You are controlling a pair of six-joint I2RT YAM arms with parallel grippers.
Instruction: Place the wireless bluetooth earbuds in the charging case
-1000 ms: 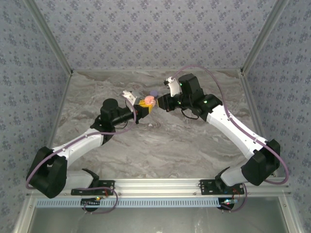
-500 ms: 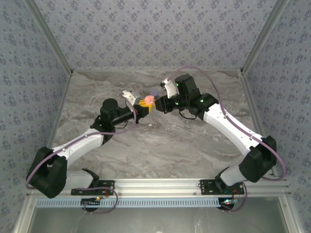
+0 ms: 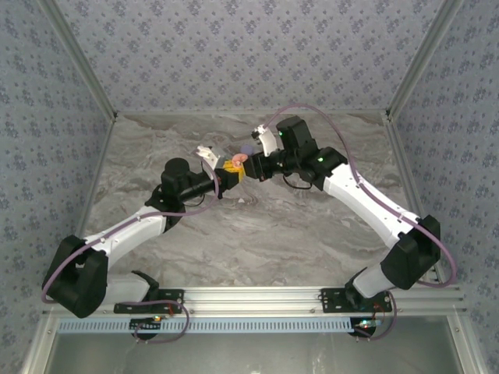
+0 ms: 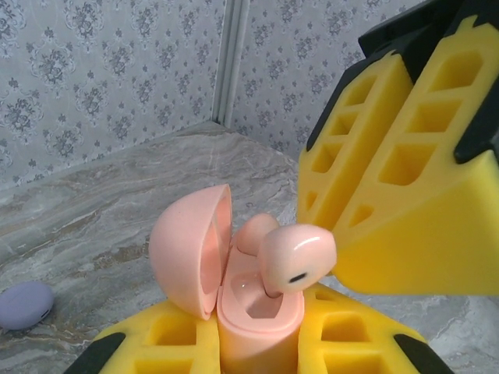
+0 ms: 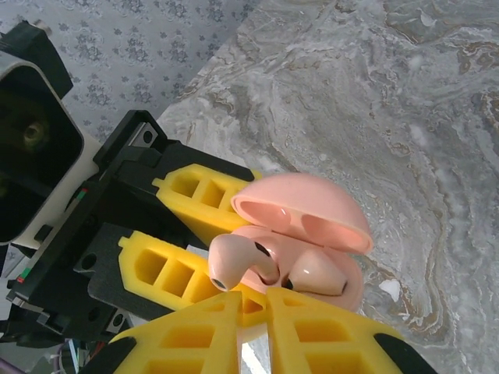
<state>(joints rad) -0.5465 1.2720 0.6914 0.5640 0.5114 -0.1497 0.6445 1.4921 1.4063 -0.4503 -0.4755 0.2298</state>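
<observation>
Left gripper [image 4: 257, 347]: yellow fingers pressed on the base of the pink charging case [image 4: 253, 315], held off the marble worktop [image 3: 257, 234] over its far middle. Lid [image 4: 189, 251] open, hinged away to one side.

Right gripper [image 5: 253, 312]: fingers pressed nearly together with a thin slit between them, pinching the raised earbud [image 4: 296, 259] at their very tips; the contact patch itself is hidden. This pink earbud sits tilted over the case's open slot with its stem pointing down into the case. How deep the stem has gone cannot be told. The seated earbud [image 5: 316, 273] lies in the neighbouring slot.

Surroundings: a lilac rounded object [image 3: 247, 148] rests on the worktop just beyond the two grippers, toward the far edge, apart from both. Patterned walls [image 3: 249, 54] and a metal corner post [image 4: 234, 62] close the far side. Bare marble lies to the left, right and near edge.

Obstruction: the open lid stands close beside the raised earbud. The two sets of yellow fingers nearly meet around the case. From above the case shows only as a small pink patch between the grippers.
</observation>
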